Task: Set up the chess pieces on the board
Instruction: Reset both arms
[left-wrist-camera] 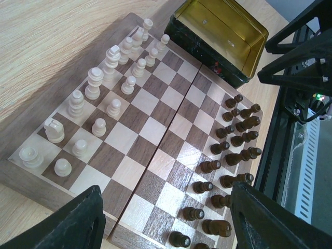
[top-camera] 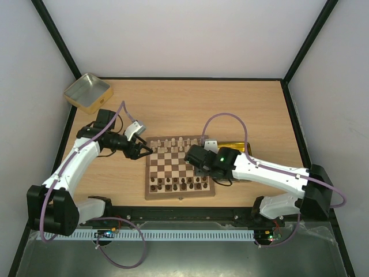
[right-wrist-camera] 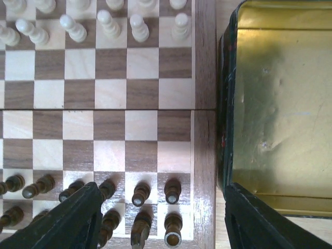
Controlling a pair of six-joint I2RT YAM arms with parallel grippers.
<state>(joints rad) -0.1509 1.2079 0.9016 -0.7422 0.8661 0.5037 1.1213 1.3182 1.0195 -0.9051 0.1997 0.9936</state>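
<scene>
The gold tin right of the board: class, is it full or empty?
Empty: the right wrist view looks into the tin and shows only its bare gold floor, nothing inside.

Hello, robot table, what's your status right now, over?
Left fingers open, empty. Right fingers open, empty, over the board. Pale chess pieces in far rows, dark chess pieces near. Gold tin beside board.
</scene>
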